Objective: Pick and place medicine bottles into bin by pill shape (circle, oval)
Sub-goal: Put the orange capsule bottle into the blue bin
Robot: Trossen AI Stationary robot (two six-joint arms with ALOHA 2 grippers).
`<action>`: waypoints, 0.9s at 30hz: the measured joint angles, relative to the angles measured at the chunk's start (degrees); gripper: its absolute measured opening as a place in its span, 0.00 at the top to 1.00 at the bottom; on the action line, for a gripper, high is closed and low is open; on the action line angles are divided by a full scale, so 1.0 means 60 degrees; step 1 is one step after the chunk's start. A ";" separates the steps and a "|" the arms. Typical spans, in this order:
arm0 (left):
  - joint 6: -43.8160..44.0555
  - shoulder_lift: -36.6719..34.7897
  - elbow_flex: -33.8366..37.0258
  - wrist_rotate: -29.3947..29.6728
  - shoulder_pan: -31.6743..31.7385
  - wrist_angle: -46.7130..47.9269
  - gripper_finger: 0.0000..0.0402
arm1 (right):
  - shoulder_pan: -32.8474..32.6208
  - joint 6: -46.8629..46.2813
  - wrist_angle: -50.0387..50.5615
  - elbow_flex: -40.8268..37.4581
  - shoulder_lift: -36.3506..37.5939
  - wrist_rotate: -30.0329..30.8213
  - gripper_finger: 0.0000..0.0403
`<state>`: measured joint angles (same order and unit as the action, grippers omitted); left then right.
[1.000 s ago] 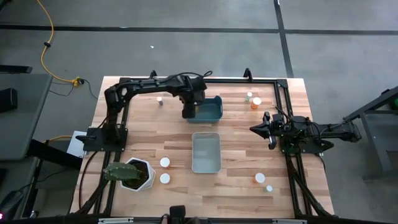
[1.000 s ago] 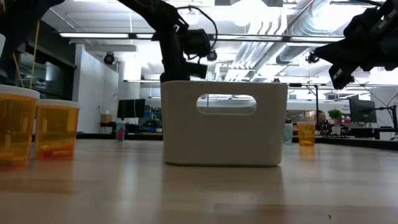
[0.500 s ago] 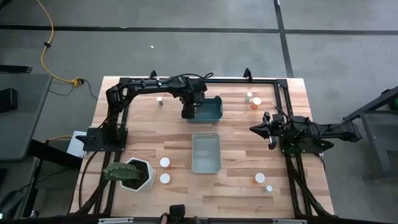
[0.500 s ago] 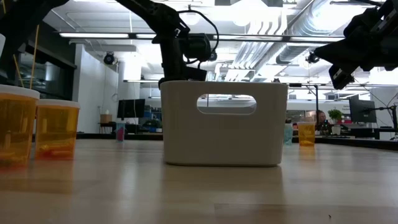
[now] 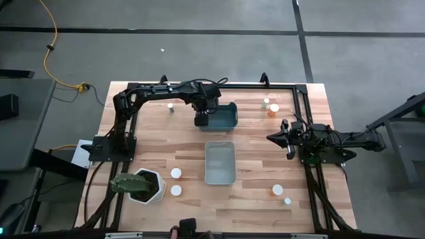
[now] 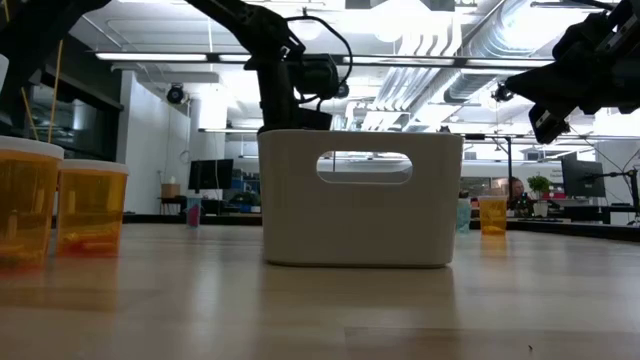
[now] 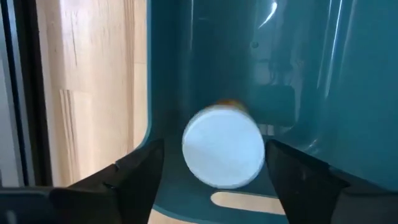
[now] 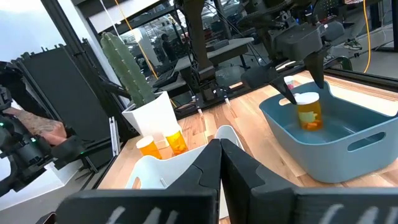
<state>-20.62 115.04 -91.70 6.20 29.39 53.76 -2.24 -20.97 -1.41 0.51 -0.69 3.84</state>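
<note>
An amber medicine bottle with a white cap (image 7: 223, 155) stands upright inside the blue bin (image 5: 226, 117); it also shows in the right wrist view (image 8: 309, 112). My left gripper (image 7: 214, 168) is open just above it, one finger on either side of the cap. I see a gap on one side and cannot tell whether the other finger touches. In the high view my left gripper (image 5: 201, 119) is over the bin's left end. My right gripper (image 5: 287, 139) is shut and empty at the table's right. Other bottles (image 5: 273, 109) (image 5: 176, 173) (image 5: 277, 190) stand on the table.
A pale bin (image 5: 220, 162) sits at the table's middle, in front of the blue bin. A white pot with a cactus (image 5: 143, 186) stands at the near left beside two bottles (image 5: 176, 190). A small bottle (image 5: 170, 107) stands at the far left. A dark frame edges the table.
My left gripper has gone down a little toward the blue bin. The right arm has kept still.
</note>
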 joint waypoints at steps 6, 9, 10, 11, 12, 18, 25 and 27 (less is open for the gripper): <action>0.0099 0.0013 -0.0280 -0.0159 0.0000 0.0286 0.26 | -0.0003 0.0003 0.0000 0.0003 0.0003 0.0000 1.00; 0.0406 -0.0099 -0.1046 -0.0194 0.0043 0.0673 0.26 | -0.0003 0.0004 0.0000 0.0004 0.0000 0.0000 1.00; 0.0683 -0.0205 -0.1304 -0.0206 0.0068 0.0716 0.26 | -0.0003 0.0000 0.0000 0.0000 0.0000 0.0000 1.00; 0.1064 -0.0346 -0.1541 -0.0254 0.0125 0.0696 0.26 | 0.0000 0.0002 0.0000 0.0004 0.0002 0.0000 1.00; 0.1512 -0.0543 -0.1758 -0.0356 0.0199 0.0687 0.27 | -0.0001 0.0004 0.0000 0.0002 0.0000 0.0000 1.00; 0.4151 -0.2749 -0.1438 -0.1341 0.0417 -0.1284 0.27 | 0.0000 0.0001 0.0000 0.0001 0.0001 -0.0003 1.00; 0.5244 -0.6400 0.2869 -0.1276 -0.0510 -0.6392 0.27 | -0.0003 0.0000 0.0000 0.0004 0.0000 0.0000 1.00; 0.5556 -0.7398 0.4423 -0.0953 -0.0922 -0.7648 0.27 | 0.0000 0.0003 0.0000 0.0003 0.0004 0.0000 1.00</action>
<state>12.72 70.65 -65.16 0.48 23.86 7.87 -2.24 -20.95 -1.41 0.53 -0.67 3.84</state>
